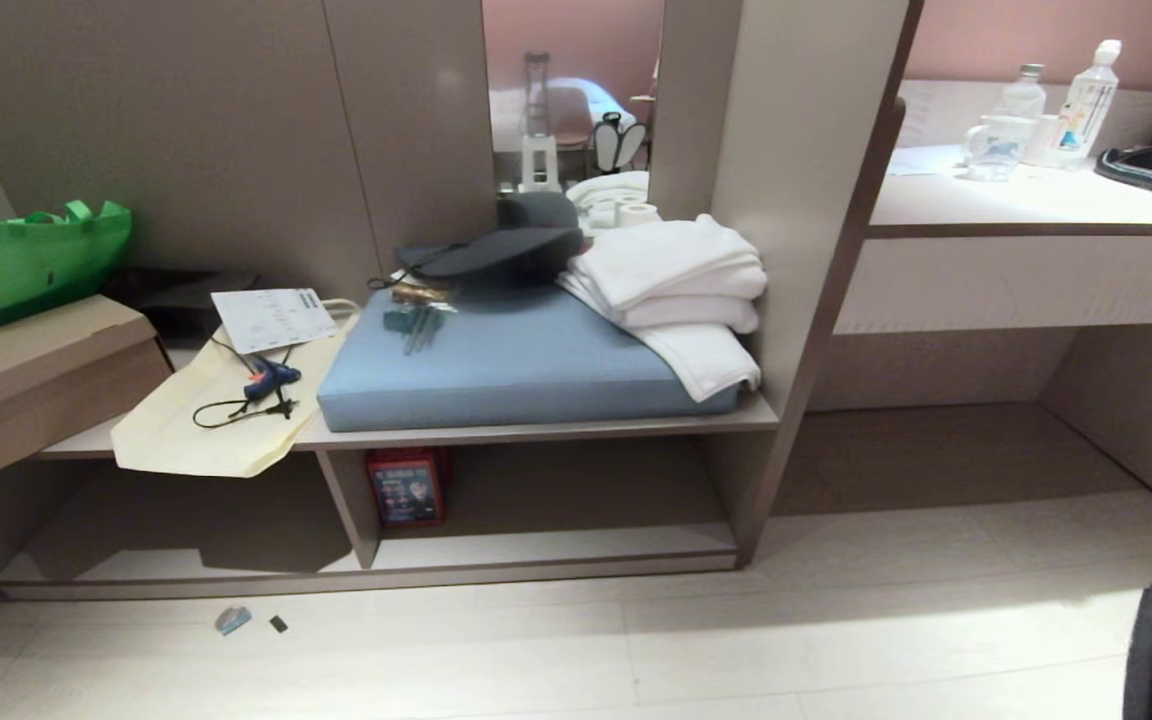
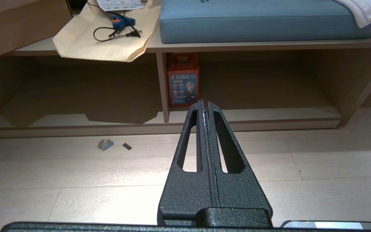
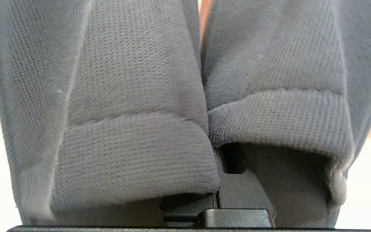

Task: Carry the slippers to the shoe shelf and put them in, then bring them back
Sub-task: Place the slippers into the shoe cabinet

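The dark grey-blue slippers (image 3: 134,96) are soft ribbed knit cloth; the taupe shoe shelf (image 1: 536,433) is matt wood-grain; black fingers (image 2: 206,154) look rough, textured.

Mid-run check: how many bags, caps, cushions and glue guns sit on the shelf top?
Bags: 2, green bag, cream bag
Caps: 1, dark cap
Cushions: 1, blue cushion
Glue guns: 1, blue glue gun
Total: 5

You are seeing the slippers (image 3: 134,106) filling the right wrist view, hiding nearly all of the right hand (image 3: 217,180) and whatever lies beyond. In the head view, the cardboard box (image 1: 26,380) is running off the left edge, and two floor scraps (image 1: 233,620) are staying too small to identify.
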Available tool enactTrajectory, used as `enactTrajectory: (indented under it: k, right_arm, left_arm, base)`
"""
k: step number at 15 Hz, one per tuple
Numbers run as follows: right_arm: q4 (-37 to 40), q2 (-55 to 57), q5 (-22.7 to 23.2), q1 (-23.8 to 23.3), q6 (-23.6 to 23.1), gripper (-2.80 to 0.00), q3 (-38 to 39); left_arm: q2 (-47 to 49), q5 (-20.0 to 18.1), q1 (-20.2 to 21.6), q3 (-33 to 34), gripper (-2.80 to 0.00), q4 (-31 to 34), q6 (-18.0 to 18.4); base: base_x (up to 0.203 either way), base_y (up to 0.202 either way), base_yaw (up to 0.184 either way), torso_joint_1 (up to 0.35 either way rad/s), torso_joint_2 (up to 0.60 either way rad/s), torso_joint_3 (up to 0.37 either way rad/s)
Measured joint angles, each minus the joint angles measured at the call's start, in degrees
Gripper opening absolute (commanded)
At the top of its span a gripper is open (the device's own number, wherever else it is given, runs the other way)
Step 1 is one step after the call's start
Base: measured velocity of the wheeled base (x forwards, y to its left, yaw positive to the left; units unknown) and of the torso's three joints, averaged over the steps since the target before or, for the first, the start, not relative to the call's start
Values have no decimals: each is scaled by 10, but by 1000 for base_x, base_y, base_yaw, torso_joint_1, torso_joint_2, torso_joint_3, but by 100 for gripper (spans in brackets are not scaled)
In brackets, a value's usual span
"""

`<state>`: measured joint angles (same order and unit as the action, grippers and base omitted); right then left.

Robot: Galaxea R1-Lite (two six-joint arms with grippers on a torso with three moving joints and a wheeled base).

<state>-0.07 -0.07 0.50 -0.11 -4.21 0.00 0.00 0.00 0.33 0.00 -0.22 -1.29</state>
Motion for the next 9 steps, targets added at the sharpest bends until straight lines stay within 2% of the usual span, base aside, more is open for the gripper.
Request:
enactTrajectory:
  k: [9]
  right_arm:
    - [0, 0, 0, 0, 0, -280, 0]
  left_arm:
    - [0, 0, 0, 0, -280, 0, 0]
  base:
    - [0, 0, 0, 0, 0, 0]
